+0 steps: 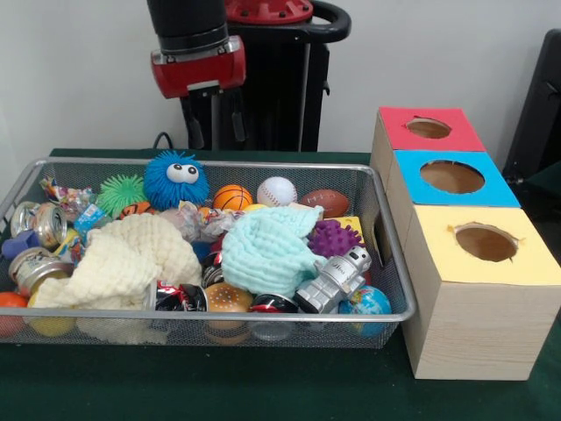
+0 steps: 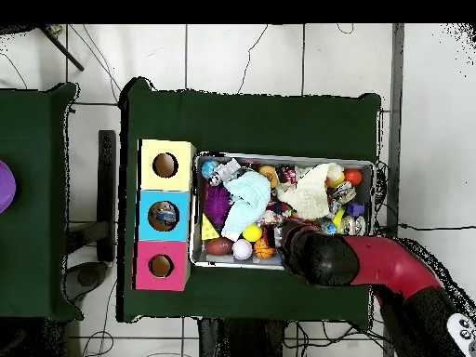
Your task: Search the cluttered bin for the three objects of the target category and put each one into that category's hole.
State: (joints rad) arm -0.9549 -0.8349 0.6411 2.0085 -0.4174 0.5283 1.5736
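Observation:
The silver wire-mesh bin sits on the green table and is full of clutter; it also shows in the overhead view. A crumpled multicolour wrapper lies at its far left corner. A blue-printed one lies just in front of it. A clear crumpled one lies near the middle, beside the cloths. The red-topped box's round hole is at the far right, also seen from overhead. My gripper hangs open and empty above the bin's far rim. In the overhead view the arm hides it.
Blue-topped and yellow-topped boxes stand in line with the red one. In the bin lie a cream cloth, a mint cloth, a blue fuzzy ball, crushed cans, sports balls and a silver toy robot.

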